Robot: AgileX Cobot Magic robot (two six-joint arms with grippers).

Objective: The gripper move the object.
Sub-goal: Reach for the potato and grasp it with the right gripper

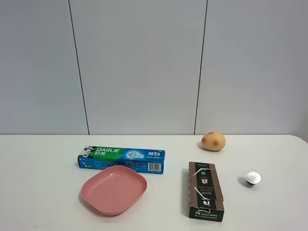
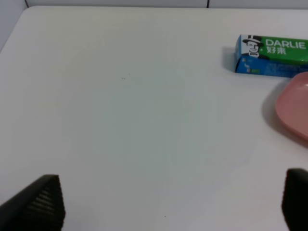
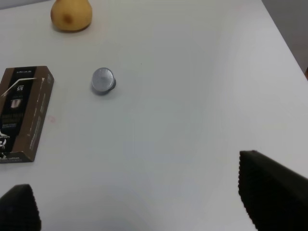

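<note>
In the exterior high view, the object (image 1: 213, 141) is lying on the white table (image 1: 38, 163) past the far short end of the brown box (image 1: 206, 191), a little to the right of it and clearly apart from it. It is showing as a small oval lump, yellow-tan, with a reddish-brown blotch facing the camera, and nothing is touching it. A small silver capsule (image 1: 252, 177) is sitting to the right of the brown box, near it but not touching. A green and blue toothpaste box (image 1: 121, 160) is lying well to the left of the brown box, and a pink plate (image 1: 114, 189) is resting just in front of that, also left of the brown box. Neither arm is appearing in this view. In the left wrist view, the left gripper (image 2: 168, 204) is hanging over bare table with its two black ribbed fingers (image 2: 38, 202) spread wide, holding and touching nothing; one end of the toothpaste box and part of the pink plate's rim are showing beyond it. In the right wrist view, the right gripper (image 3: 144, 202) is likewise standing wide open and empty above the tabletop, its black fingers (image 3: 274, 192) far apart. Here the capsule is sitting beside the brown box's long side, and the object is lying beyond the box's far end, its tan skin showing one darker brown spot.
</note>
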